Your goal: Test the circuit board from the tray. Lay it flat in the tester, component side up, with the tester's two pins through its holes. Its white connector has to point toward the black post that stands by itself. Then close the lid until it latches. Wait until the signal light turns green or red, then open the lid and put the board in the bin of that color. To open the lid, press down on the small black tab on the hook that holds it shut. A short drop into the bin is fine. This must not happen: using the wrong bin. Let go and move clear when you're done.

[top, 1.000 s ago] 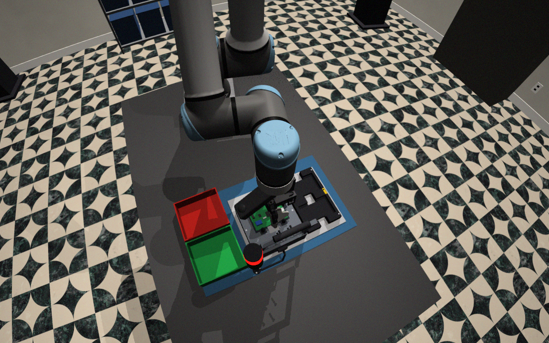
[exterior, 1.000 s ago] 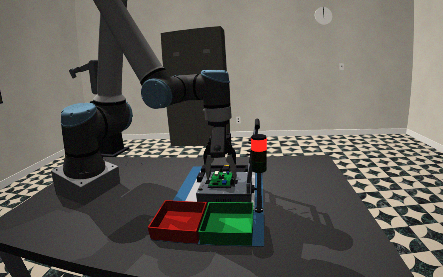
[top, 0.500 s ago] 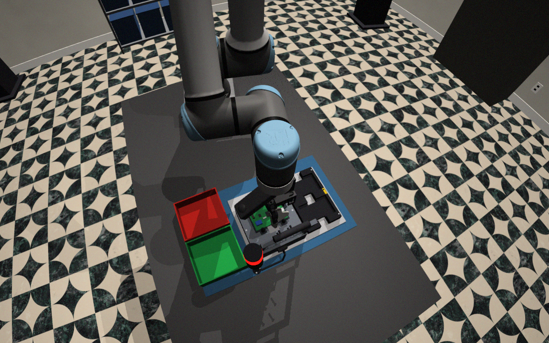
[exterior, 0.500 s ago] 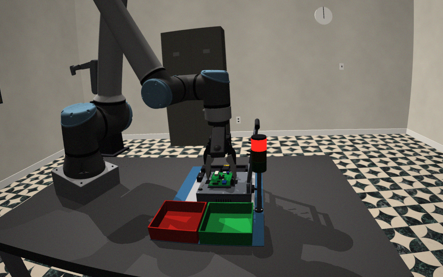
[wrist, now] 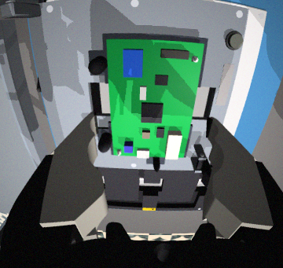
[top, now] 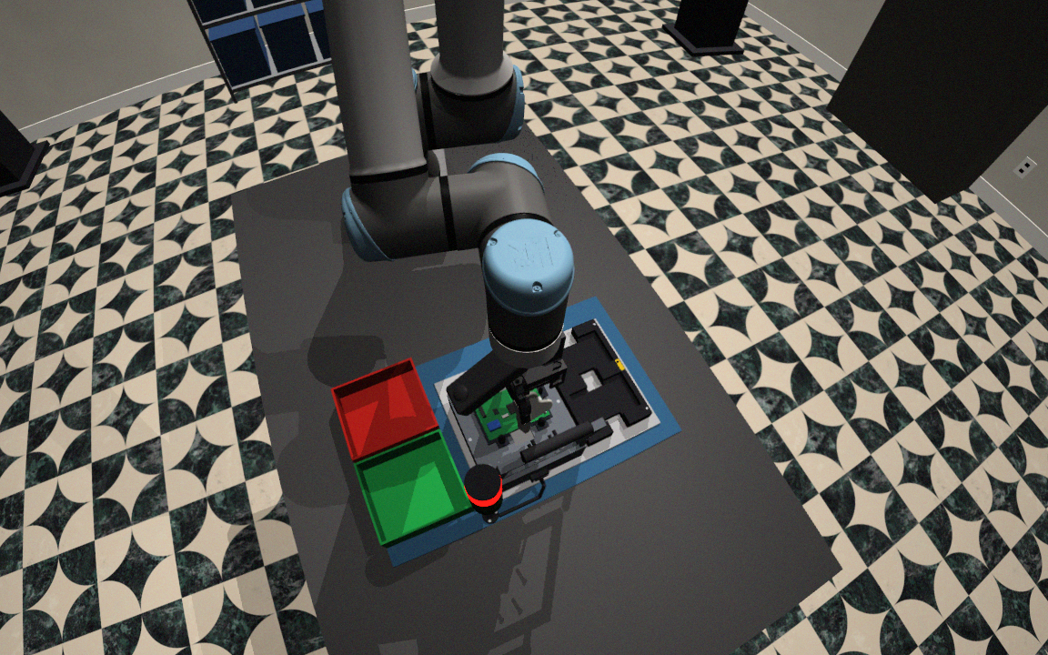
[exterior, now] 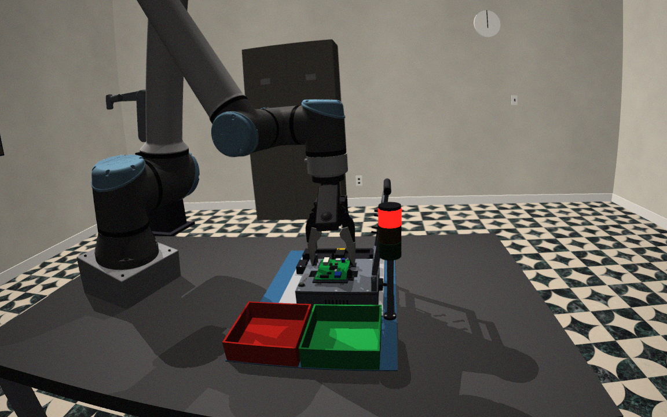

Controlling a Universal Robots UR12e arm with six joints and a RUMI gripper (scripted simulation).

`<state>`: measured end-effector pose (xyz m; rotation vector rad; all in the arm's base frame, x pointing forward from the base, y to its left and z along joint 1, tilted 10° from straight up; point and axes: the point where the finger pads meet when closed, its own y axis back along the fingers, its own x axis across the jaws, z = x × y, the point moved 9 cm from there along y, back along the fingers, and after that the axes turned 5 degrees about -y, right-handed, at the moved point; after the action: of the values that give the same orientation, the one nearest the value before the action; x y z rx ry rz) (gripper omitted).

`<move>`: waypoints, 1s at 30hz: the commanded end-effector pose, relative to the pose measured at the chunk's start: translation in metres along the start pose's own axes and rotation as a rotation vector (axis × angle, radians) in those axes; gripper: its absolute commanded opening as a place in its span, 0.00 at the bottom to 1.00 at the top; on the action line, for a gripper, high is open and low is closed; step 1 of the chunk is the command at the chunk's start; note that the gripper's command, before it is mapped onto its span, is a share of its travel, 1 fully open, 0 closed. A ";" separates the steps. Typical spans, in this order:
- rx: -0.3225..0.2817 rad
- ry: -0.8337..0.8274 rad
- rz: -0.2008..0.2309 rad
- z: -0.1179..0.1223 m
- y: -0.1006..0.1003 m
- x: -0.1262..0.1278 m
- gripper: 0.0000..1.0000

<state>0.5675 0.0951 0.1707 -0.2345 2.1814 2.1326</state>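
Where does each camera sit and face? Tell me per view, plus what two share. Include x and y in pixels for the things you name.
Top: high over the table, facing down at bins and tester; arm and tool (top: 524, 411) (exterior: 332, 259) show.
Exterior: beyond the bins' side, facing across them to the tester; base, arm, tool show.
Wrist: on the arm's end, facing the board (top: 499, 415) (exterior: 333, 270) (wrist: 131, 97); fingers show.
Top and exterior share the red light (top: 485, 496) (exterior: 389, 218).
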 end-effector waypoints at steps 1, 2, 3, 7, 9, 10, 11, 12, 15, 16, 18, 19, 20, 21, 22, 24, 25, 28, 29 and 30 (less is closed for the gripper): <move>0.001 0.002 -0.003 0.001 0.010 -0.003 0.59; 0.001 0.002 -0.003 0.001 0.012 -0.003 0.59; 0.001 0.002 -0.003 0.001 0.014 -0.003 0.59; 0.001 0.002 -0.003 0.001 0.022 -0.003 0.59; 0.001 0.002 -0.003 0.001 0.025 -0.003 0.59; 0.001 0.002 -0.003 0.001 0.027 -0.003 0.59; 0.001 0.002 -0.003 0.001 0.029 -0.003 0.59; 0.001 0.002 -0.003 0.001 0.031 -0.003 0.59; 0.001 0.002 -0.003 0.001 0.032 -0.003 0.59; 0.001 0.002 -0.003 0.001 0.034 -0.003 0.59; 0.001 0.002 -0.003 0.001 0.037 -0.003 0.59; 0.001 0.002 -0.003 0.001 0.038 -0.003 0.59; 0.001 0.002 -0.003 0.001 0.039 -0.003 0.59; 0.001 0.002 -0.003 0.001 0.040 -0.003 0.59; 0.001 0.002 -0.003 0.001 0.041 -0.003 0.59; 0.001 0.002 -0.003 0.001 0.043 -0.003 0.59; 0.001 0.002 -0.003 0.001 0.043 -0.003 0.59; 0.001 0.002 -0.003 0.001 0.044 -0.003 0.59; 0.001 0.002 -0.003 0.001 0.044 -0.003 0.59; 0.001 0.002 -0.003 0.001 0.044 -0.003 0.59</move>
<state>0.5610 0.0959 0.2103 -0.2343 2.1815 2.1327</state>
